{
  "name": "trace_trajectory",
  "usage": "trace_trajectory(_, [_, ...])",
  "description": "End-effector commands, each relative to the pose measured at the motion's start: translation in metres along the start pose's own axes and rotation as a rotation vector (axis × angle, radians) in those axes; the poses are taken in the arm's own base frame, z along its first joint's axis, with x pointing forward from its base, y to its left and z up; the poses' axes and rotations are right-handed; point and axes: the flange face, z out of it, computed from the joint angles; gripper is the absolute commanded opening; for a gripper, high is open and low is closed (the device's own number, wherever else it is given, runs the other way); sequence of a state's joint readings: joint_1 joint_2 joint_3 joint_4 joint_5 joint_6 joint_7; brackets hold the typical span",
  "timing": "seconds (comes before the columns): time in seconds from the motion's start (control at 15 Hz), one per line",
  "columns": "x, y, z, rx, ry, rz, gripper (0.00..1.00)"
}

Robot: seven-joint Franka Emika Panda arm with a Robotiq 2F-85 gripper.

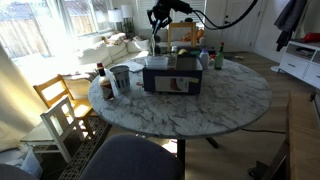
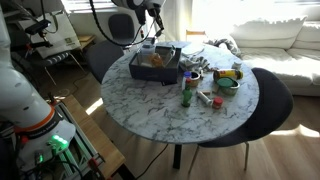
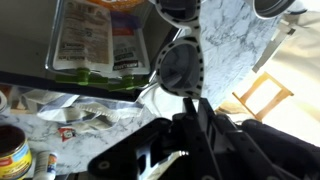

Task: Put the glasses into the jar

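Robotiq gripper [image 3: 192, 125] hangs above a round marble table [image 1: 200, 110], its dark fingers drawn close together on the glasses [image 3: 182, 68]. In the wrist view one round dark lens dangles just ahead of the fingertips, and a thin arm of the frame runs back between them. Exactly how tight the grip is cannot be made out.

Directly below and just beyond the gripper sits a dark box [image 3: 95, 45] of printed food packets [image 2: 155, 62], seen in both exterior views under the arm [image 1: 172, 75]. The jar [image 1: 120, 77] stands on the tabletop well apart from the gripper, lower and off to the side past the box. A white bottle [image 1: 100, 72] is just beside the jar. A labelled can [image 3: 12, 150] rests on the marble near the gripper's base side in the wrist view. A wooden chair [image 3: 262, 95] shows beyond the table edge.
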State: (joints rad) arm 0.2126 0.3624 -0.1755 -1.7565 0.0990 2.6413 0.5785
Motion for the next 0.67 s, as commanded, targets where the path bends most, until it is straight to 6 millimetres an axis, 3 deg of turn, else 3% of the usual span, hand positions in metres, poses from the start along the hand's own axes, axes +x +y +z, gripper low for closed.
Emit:
trace_trajectory(0.0, [-0.023, -0.006, -0.025, -0.143, 0.065, 0.032, 0.02])
trace_trajectory(0.27, [-0.048, -0.035, -0.038, -0.256, 0.096, 0.097, 0.02])
trace_trajectory(0.6, [-0.067, -0.049, -0.022, -0.343, 0.108, 0.205, 0.02])
